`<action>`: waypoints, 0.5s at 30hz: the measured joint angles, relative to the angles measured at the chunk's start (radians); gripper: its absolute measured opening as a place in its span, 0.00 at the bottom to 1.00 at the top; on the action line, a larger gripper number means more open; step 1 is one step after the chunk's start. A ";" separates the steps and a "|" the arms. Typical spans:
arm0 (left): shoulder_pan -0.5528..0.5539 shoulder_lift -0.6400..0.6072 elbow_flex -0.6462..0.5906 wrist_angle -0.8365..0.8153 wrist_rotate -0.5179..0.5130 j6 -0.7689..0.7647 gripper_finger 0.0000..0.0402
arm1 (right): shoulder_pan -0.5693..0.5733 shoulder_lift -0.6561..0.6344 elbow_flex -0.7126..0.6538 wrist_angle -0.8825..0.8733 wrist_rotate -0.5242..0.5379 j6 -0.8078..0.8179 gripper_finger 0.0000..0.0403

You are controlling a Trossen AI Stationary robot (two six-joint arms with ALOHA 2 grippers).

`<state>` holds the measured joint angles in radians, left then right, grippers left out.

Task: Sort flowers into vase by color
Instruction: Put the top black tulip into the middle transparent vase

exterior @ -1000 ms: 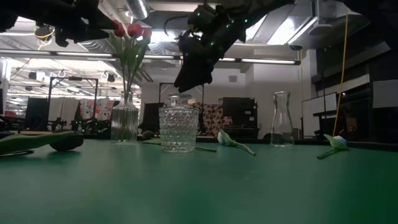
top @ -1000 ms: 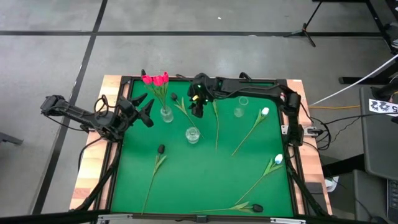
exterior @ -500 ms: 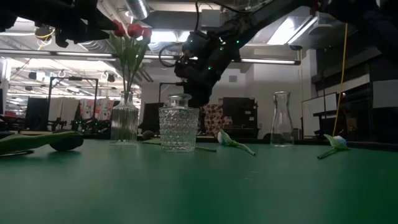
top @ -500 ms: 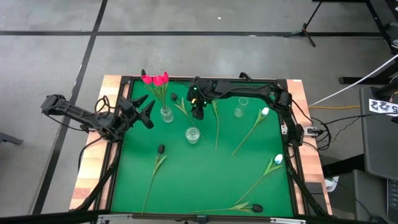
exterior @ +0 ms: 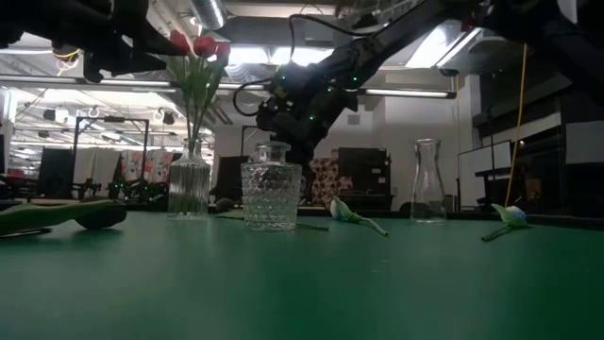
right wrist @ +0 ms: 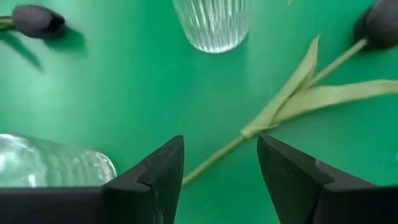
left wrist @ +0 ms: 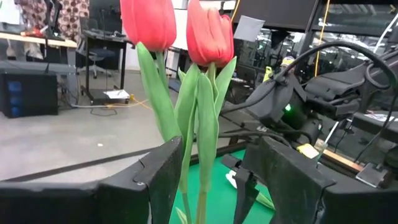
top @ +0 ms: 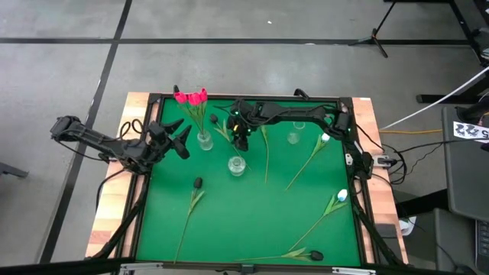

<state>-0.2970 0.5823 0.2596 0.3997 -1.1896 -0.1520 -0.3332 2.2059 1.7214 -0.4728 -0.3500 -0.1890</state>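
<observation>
Right claw (right wrist: 221,165), dark hard fingers spread wide, hovers over a thin stem of a black tulip (right wrist: 380,23) lying flat on green felt (top: 252,214). Left claw (top: 181,136) open beside ribbed glass vase (top: 204,140) holding glossy red tulips (left wrist: 186,28). Faceted jar (exterior: 271,198) is near. No readable writing.

2 dark, near-black jointed arms are seen, built of slim tubular links joined by blocky housings; black cables are looped along the links and down beside the bases; small green lights are lit on the right arm's wrist housing; each arm is ended by 2 broad, flat, matte black fingers (right wrist: 160,174) with angular, chamfered edges and faint seams.
</observation>
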 joint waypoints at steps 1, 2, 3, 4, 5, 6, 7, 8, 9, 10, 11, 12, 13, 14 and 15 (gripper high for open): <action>0.000 0.000 0.000 -0.001 0.000 -0.003 0.52 | 0.000 0.000 0.000 -0.004 0.005 0.000 0.50; 0.000 0.000 0.000 0.000 0.000 -0.004 0.52 | 0.000 0.002 0.000 0.002 0.018 -0.001 0.50; 0.000 0.000 0.000 0.000 0.000 -0.004 0.52 | 0.004 0.006 0.001 0.013 0.030 -0.002 0.50; 0.000 0.000 0.000 -0.001 0.000 -0.004 0.52 | 0.005 0.009 0.002 0.019 0.040 -0.002 0.50; 0.000 0.000 0.000 -0.001 0.000 -0.004 0.52 | 0.005 0.011 0.001 0.013 0.045 -0.004 0.50; 0.000 0.000 0.000 -0.001 0.000 -0.004 0.52 | 0.005 0.013 0.000 0.009 0.052 -0.007 0.50; 0.000 0.000 0.000 -0.001 0.000 -0.003 0.52 | 0.006 0.018 0.000 0.014 0.061 -0.014 0.50; 0.000 0.000 0.000 -0.001 0.000 -0.003 0.52 | 0.007 0.022 0.001 0.024 0.073 -0.021 0.50; 0.000 0.000 0.000 -0.001 0.000 -0.003 0.52 | 0.010 0.024 0.001 0.022 0.079 -0.023 0.50; 0.000 0.000 0.000 -0.001 0.000 -0.003 0.52 | 0.013 0.026 0.000 0.015 0.089 -0.025 0.50; 0.000 0.000 0.000 -0.001 0.000 -0.003 0.52 | 0.014 0.026 0.000 0.017 0.090 -0.026 0.50; 0.000 0.000 0.000 -0.001 0.000 -0.003 0.52 | 0.015 0.026 0.000 0.021 0.096 -0.026 0.50; 0.000 0.000 0.000 -0.002 0.000 -0.003 0.52 | 0.020 0.026 0.000 0.026 0.097 -0.026 0.50; 0.000 0.000 0.000 -0.001 0.000 -0.003 0.52 | 0.020 0.026 0.000 0.030 0.097 -0.026 0.50; 0.000 0.000 0.000 -0.001 0.000 -0.003 0.52 | 0.020 0.026 0.000 0.032 0.096 -0.026 0.50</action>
<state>-0.2970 0.5822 0.2596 0.3985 -1.1898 -0.1548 -0.3134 2.2318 1.7214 -0.4404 -0.2540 -0.2153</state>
